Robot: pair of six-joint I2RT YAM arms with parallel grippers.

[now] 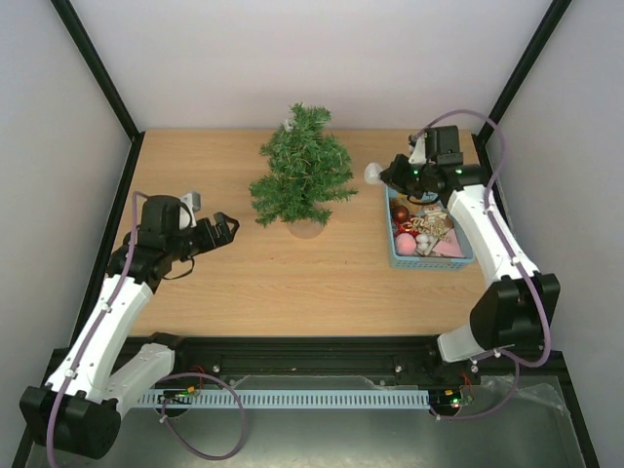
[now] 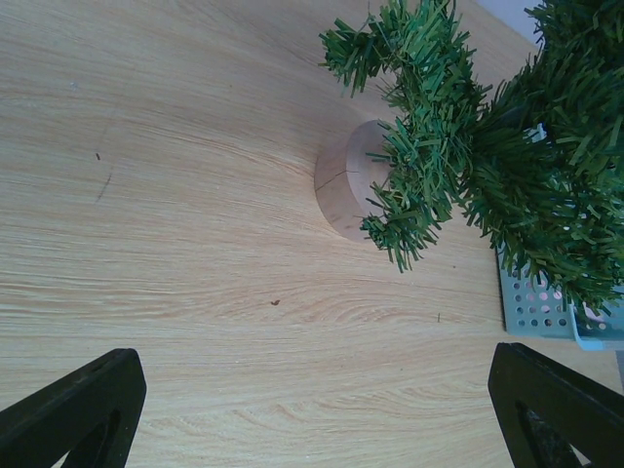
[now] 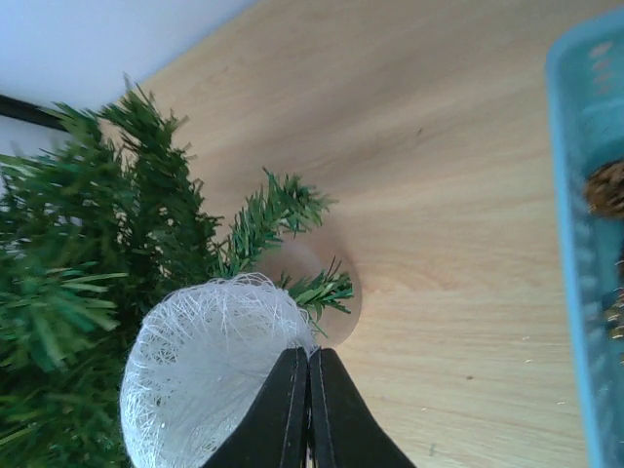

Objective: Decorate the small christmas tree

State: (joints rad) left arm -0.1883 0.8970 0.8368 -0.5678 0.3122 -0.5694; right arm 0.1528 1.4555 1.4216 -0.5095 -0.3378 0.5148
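Small christmas tree, a bushy dark-green artificial one on a round tan wooden base, stands upright toward the far middle of the pale wood-grain table; in the top view its branches look almost bare, with only a small pale speck near the tip that is too small to identify; just to its right, apart from it, sits the light-blue perforated plastic basket, which holds a heap of ornaments, among them a dark red ball, a pink ball and some gold pieces; so I judge the decorating to be at or near its start, with nearly everything left to hang; the right gripper hovers between basket and tree, its black fingers pressed tight together and carrying a white spun-thread ball; the right wrist view shows that ball just at the closed fingertips, above the tree's lower right branches and its base, though whether it is pinched by its edge or by a loop I cannot tell; it is not yet on a branch; the left gripper waits to the left of the small christmas tree, well apart from it, with jaws spread wide and nothing between them.
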